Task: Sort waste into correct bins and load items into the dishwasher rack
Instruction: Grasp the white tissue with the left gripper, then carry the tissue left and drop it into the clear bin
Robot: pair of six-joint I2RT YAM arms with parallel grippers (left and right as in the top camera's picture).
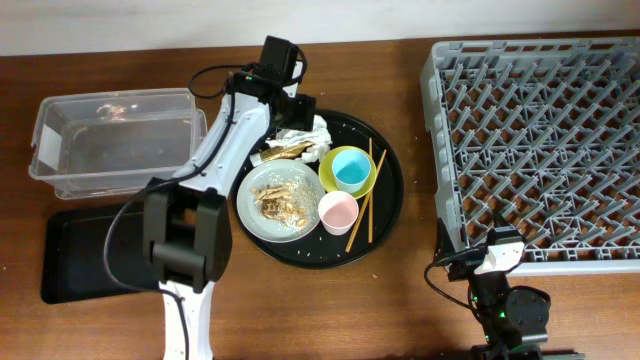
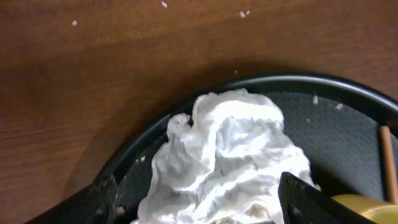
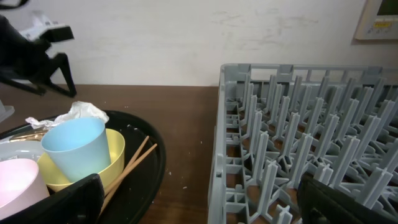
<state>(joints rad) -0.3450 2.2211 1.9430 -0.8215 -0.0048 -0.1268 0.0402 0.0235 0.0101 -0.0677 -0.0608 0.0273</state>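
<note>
Left gripper (image 2: 200, 199): you have its fingers (image 2: 99, 200) spread wide, one on each side of the crumpled white tissue (image 2: 227, 149). The tissue sits between them; no squeeze on it shows.
Tissue: it lies at the far rim of the round black tray (image 1: 388, 197), just beside the gold-brown snack wrapper (image 1: 283, 150).
Right gripper (image 3: 205, 200): spread fully, with nothing between its fingers. It is held well above the table at the near edge, by the near left corner of the dishwasher rack (image 1: 431, 120).
Plate (image 1: 258, 215): pale grey, on the left part of the round tray, with the beige-brown food scraps (image 1: 280, 200) and rice heaped on it.
Bowl (image 1: 326, 163): yellow-green, on the round tray to the right of the wrapper. The light blue cup (image 1: 350, 170) stands upright inside it.
Pink cup (image 1: 337, 211): upright on the round tray, touching the plate's right edge, just in front of the bowl.
Chopsticks (image 1: 369, 190): the two lie on the tray, right of the bowl and pink cup, splayed slightly apart.
Clear tub (image 1: 45, 140): far left of the table. A few small bits show near its far wall; you cannot tell what they are.
Black rectangular tray (image 1: 90, 255): near left, just in front of the tub.
Rack: right side of the table, well apart from the round tray.
</note>
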